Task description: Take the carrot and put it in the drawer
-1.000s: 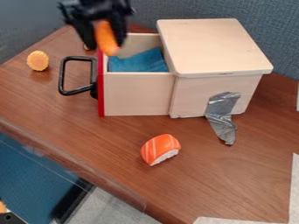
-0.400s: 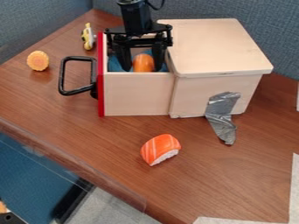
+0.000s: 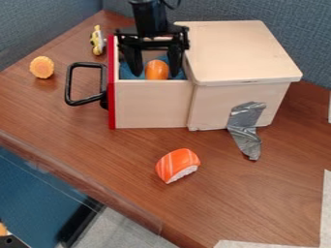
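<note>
My gripper [image 3: 156, 71] hangs over the pulled-out drawer [image 3: 152, 104], with its fingers spread wide and their tips down inside it. Between the fingertips, with a gap on each side, lies the orange carrot [image 3: 156, 70] in the drawer, on the blue lining. The drawer's front wall hides the carrot's lower part. The drawer has a red front edge and a black handle on its left.
The wooden box [image 3: 236, 53] stands right of the drawer, with grey tape [image 3: 246, 128] on its side. Sushi [image 3: 178, 165] lies in front, a round yellow-orange piece [image 3: 42, 67] at left, and a small yellow toy [image 3: 97, 40] behind the handle.
The gripper came down and right from above the drawer's left edge, and its fingers now stand apart from the carrot, which rests in the drawer. Lately both shifted slightly left.
</note>
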Action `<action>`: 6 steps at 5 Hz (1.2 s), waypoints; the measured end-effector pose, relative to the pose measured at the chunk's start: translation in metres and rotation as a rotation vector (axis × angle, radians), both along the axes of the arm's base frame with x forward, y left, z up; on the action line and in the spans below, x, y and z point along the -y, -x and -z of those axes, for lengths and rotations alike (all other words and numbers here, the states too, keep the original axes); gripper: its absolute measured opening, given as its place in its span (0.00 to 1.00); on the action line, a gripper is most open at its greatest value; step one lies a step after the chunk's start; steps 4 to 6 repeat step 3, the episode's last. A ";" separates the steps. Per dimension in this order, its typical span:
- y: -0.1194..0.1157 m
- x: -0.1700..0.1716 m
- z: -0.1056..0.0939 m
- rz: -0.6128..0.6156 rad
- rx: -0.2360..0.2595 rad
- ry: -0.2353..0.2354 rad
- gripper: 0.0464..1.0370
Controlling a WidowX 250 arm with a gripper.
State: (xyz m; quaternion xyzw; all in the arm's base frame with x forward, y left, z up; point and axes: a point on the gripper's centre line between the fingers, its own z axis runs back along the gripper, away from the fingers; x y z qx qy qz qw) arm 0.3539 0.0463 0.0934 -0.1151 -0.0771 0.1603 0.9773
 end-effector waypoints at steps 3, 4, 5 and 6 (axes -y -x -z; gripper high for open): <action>0.044 -0.041 -0.035 0.108 -0.107 -0.238 0.96; 0.044 -0.041 -0.035 0.108 -0.107 -0.238 0.96; 0.044 -0.041 -0.035 0.108 -0.107 -0.238 0.96; 0.044 -0.041 -0.035 0.108 -0.107 -0.238 0.96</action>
